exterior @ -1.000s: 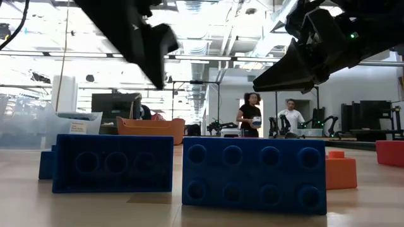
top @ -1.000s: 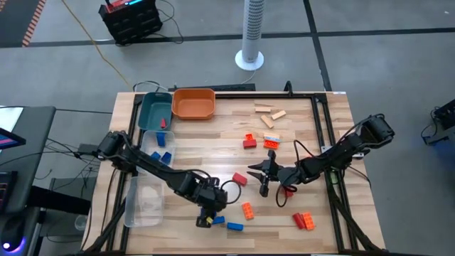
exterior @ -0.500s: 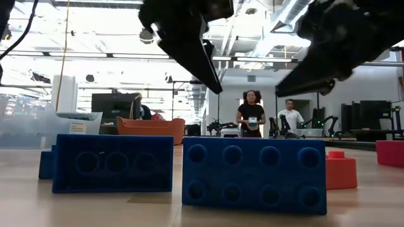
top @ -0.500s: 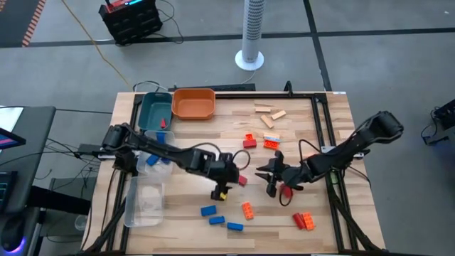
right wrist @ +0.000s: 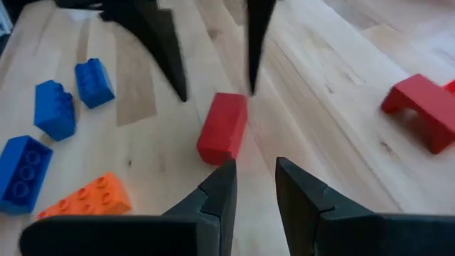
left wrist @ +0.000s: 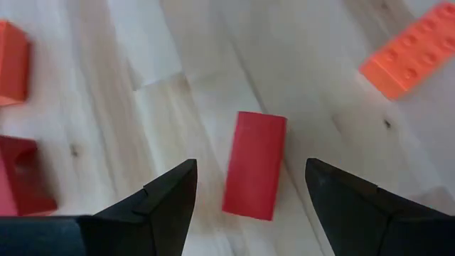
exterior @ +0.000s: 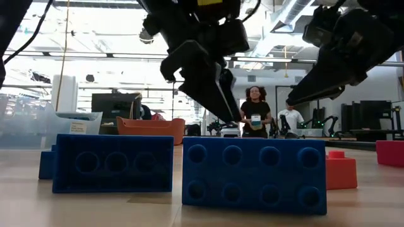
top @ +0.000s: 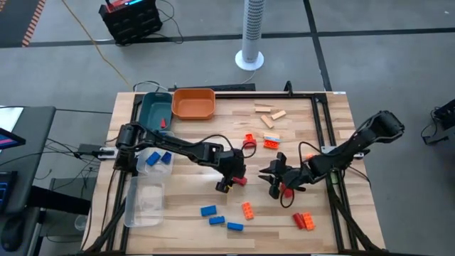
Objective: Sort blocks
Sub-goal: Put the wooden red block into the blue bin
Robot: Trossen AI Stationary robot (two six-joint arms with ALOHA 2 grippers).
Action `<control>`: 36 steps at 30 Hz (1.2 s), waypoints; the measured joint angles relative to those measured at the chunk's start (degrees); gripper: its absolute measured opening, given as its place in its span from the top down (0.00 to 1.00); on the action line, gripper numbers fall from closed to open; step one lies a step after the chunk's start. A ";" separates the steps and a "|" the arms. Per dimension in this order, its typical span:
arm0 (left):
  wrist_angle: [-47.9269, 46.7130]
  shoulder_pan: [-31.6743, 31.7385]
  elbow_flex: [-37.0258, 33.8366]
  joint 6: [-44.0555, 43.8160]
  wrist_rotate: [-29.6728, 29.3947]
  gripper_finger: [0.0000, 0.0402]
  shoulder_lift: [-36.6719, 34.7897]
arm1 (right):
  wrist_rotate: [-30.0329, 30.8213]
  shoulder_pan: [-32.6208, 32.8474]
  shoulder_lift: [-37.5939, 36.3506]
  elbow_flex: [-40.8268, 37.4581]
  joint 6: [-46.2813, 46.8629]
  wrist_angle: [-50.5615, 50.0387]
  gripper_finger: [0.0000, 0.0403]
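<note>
A red block (left wrist: 254,165) lies flat on the wooden table near its middle, also seen in the high view (top: 241,180). My left gripper (left wrist: 250,167) hangs open above it, one finger on each side and touching nothing; from above it shows at the block's left (top: 229,184). My right gripper (right wrist: 252,167) waits just to the block's right (top: 273,178), its fingers a narrow gap apart with nothing between them. Three blue blocks (top: 217,219) and an orange block (top: 247,210) lie toward the near edge.
Teal tray (top: 153,112) and orange tray (top: 193,104) stand at the far left. A clear tray (top: 144,203) along the left edge holds blue blocks (top: 158,158). Tan wooden blocks (top: 269,114), a red and an orange block (top: 274,145) and an orange-red pair (top: 304,220) lie scattered.
My left gripper has swung from the blue blocks by the near edge toward the table's middle and right, rolling its wrist, and now hangs over the red block, still open. My right gripper has drawn back a little toward the right edge.
</note>
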 joint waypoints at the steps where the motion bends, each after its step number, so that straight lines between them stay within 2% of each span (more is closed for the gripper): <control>1: 0.72 0.09 0.01 0.39 0.84 0.36 0.47 | -0.01 -0.14 0.03 0.10 0.03 0.23 0.73; 11: 1.25 0.20 0.02 1.09 1.75 0.39 6.30 | -0.05 -0.49 0.31 0.10 0.00 0.16 0.73; 14: 1.62 0.18 0.01 -0.27 1.29 0.48 6.00 | -0.05 -0.53 0.31 0.10 -0.02 0.16 0.73; 19: 2.19 0.32 0.00 -1.91 0.83 0.69 3.99 | -0.07 -0.87 0.31 0.10 -0.04 0.15 0.73; 24: -5.34 0.83 -0.02 -2.18 -1.09 0.69 -1.51 | -0.09 -0.83 0.31 0.10 0.02 0.14 0.73; 32: -22.90 2.80 -0.08 -3.38 -14.98 0.69 -14.99 | 0.03 0.39 0.31 0.08 0.51 0.78 0.73; 36: -22.98 4.17 -6.24 -4.57 -19.91 0.69 -23.31 | 3.36 2.75 0.31 0.08 0.88 0.71 0.73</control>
